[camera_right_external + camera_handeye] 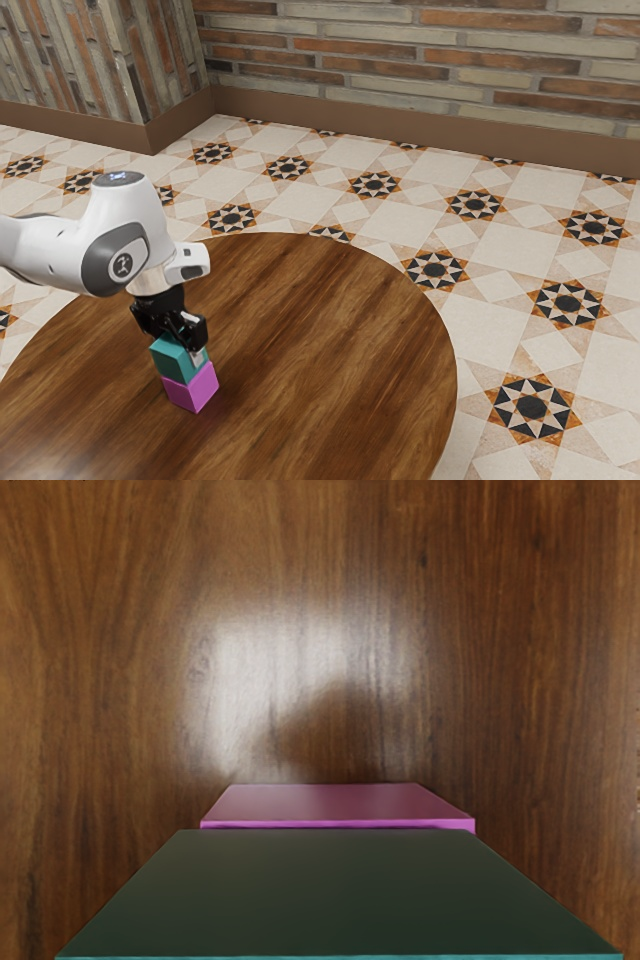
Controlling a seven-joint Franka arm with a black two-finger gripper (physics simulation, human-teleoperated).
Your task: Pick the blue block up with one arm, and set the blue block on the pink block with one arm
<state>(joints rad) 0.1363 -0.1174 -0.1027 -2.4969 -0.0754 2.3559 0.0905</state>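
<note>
The blue block [175, 361], teal in colour, sits on top of the pink block [193, 389] near the table's left part in the exterior view. My gripper [184, 344] reaches straight down onto the blue block, its black fingers touching it from two sides. In the wrist view, the blue block's dark top [340, 895] lies just under my hand. Beyond it a strip of the pink block's top [335, 805] shows, so the two are slightly offset.
The round wooden table [330, 340] carries both blocks; its curved edge runs to the exterior view's right. Beyond it lie a patterned tile floor [520, 250] and brick walls [420, 50].
</note>
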